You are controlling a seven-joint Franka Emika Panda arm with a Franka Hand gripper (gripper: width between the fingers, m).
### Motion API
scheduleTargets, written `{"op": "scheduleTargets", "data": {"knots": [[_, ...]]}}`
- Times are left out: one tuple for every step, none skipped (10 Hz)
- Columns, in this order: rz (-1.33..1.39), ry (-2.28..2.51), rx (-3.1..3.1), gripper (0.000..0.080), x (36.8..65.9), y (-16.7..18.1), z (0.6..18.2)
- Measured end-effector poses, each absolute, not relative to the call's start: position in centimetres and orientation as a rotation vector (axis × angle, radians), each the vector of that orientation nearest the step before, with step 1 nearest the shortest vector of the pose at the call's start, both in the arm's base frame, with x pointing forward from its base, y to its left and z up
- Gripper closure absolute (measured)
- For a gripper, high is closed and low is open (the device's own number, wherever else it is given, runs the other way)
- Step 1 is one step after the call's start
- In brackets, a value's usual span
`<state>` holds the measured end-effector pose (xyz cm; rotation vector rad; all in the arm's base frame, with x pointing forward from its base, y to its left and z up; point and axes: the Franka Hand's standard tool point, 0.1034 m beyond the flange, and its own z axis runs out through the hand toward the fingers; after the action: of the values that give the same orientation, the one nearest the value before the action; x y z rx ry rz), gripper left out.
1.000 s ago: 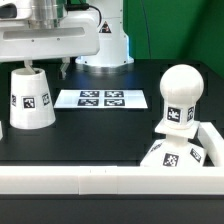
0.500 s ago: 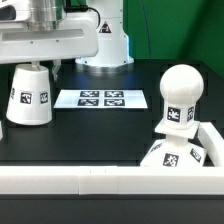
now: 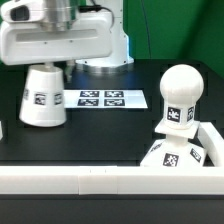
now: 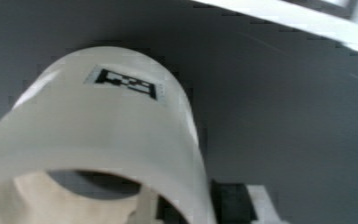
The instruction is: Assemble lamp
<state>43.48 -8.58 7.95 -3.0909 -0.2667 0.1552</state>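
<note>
The white tapered shade (image 3: 44,97) stands narrow end up on the black table at the exterior view's left, with a square tag on its side. My gripper (image 3: 55,68) reaches down onto its top and is shut on its wall. In the wrist view the shade (image 4: 114,120) fills the left half of the picture. One dark finger (image 4: 247,200) lies against its outer wall and the other finger shows inside the shade's opening. The round-headed bulb (image 3: 181,95) stands upright on the tagged base (image 3: 170,157) at the exterior view's right front corner.
The marker board (image 3: 105,99) lies flat just right of the shade. A low white wall (image 3: 80,181) runs along the front edge and another (image 3: 210,140) along the right. The arm's white pedestal (image 3: 112,50) stands behind.
My gripper and the shade have moved toward the exterior view's right, closer to the marker board. The bulb and the base have not moved.
</note>
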Motion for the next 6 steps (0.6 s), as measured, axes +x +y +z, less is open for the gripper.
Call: {"op": "scheduleTargets", "data": {"knots": [[0.176, -0.19, -3.061, 0.0755, 45.1, -6.3, 9.2], [0.186, -0.108, -3.032, 0.0755, 47.0, -4.7, 10.6], [0.178, -0.044, -3.003, 0.0755, 49.1, -3.5, 12.4], [0.162, -0.006, -2.982, 0.0755, 50.7, -2.9, 13.7], [0.176, 0.05, -2.932, 0.0755, 52.0, -2.2, 15.3], [0.15, 0.102, -2.871, 0.0755, 54.1, -1.6, 17.6]]}}
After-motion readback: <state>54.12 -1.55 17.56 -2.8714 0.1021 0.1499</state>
